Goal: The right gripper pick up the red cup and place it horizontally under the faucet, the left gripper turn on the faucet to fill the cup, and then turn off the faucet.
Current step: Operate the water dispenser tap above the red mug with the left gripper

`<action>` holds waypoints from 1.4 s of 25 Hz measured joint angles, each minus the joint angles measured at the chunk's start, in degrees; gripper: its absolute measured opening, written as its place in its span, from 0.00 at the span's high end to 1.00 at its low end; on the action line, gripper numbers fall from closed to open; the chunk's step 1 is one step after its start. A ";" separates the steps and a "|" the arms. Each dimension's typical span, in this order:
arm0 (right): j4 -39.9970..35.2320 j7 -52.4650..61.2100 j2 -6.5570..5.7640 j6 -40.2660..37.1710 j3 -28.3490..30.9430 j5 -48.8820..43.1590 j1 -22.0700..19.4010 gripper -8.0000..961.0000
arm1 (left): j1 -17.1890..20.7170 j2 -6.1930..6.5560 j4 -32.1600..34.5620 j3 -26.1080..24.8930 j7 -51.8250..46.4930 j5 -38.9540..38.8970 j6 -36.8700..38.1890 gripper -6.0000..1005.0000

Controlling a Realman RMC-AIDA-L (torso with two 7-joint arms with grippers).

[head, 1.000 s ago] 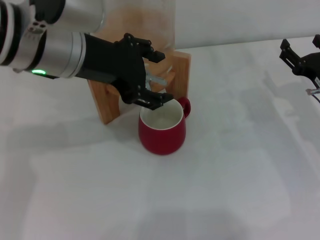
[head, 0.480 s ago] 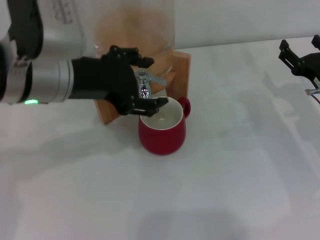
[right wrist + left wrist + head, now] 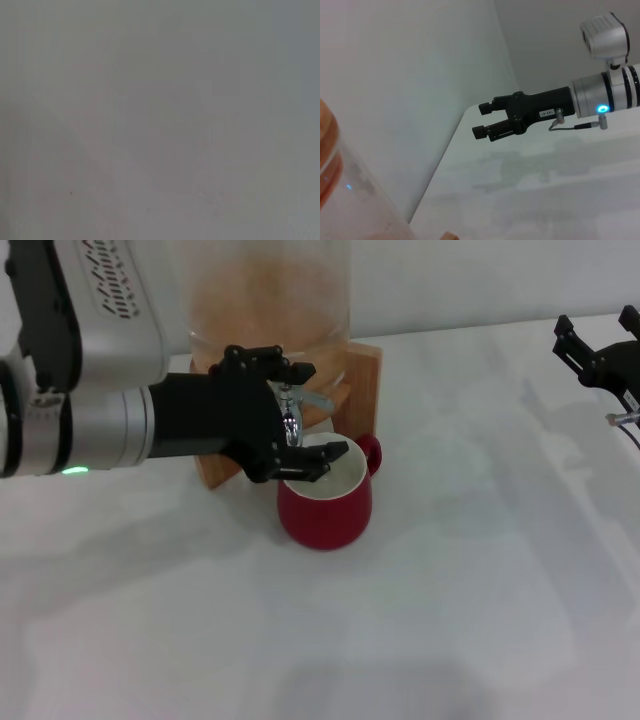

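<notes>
1. While it sits upright on the white table [image 3: 450, 570], the red cup [image 3: 325, 508] with its white inside is right under the faucet [image 3: 292, 410].
2. The left gripper [image 3: 300, 420] has its fingers spread wide around the faucet, one fingertip over the cup's rim.
3. The right gripper [image 3: 592, 340] waits open, far off to the side.
4. Behind stand a glass jar [image 3: 270, 300] and its wooden stand [image 3: 362, 390].

My left gripper [image 3: 300, 415] reaches in from the left on its silver-grey wrist, green ring light lit, its black fingers [image 3: 322, 453] spread apart, one high and one low. My right gripper [image 3: 598, 352] hangs parked near the table's far right edge, fingers [image 3: 485, 131] parted, its forearm level behind it.
</notes>
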 joint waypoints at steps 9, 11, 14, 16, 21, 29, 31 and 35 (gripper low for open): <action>0.00 0.13 0.00 -0.01 0.00 0.08 0.33 0.09 | 0.86 -0.04 -0.94 1.91 -0.39 -0.34 1.04 0.19; 0.00 0.15 0.03 -0.01 0.00 0.08 0.35 0.09 | 1.34 -0.05 -1.10 2.17 -0.44 -0.46 1.03 0.19; 0.00 0.22 0.06 -0.02 0.00 0.05 0.36 0.09 | 2.02 -0.04 -1.14 2.40 -0.49 -0.78 1.04 0.19; 0.00 0.29 0.07 -0.02 0.00 0.04 0.36 0.09 | 2.49 -0.05 -1.12 2.53 -0.52 -1.22 1.04 0.19; 0.00 0.32 0.09 -0.13 -0.08 -0.07 0.09 0.09 | 3.13 -0.04 -1.20 2.98 -0.54 -1.48 1.68 0.19; 0.00 0.33 0.09 -0.23 -0.09 -0.11 -0.05 0.09 | 2.33 0.04 -2.94 2.75 -0.36 -1.40 2.42 0.19; 0.00 0.33 0.09 -0.19 -0.09 -0.11 0.02 0.09 | 2.09 0.06 -3.25 2.69 -0.32 -1.38 2.47 0.19; 0.00 0.33 0.08 -0.17 -0.09 -0.09 0.13 0.09 | 0.89 0.16 -4.21 2.55 -0.24 -1.23 2.51 0.19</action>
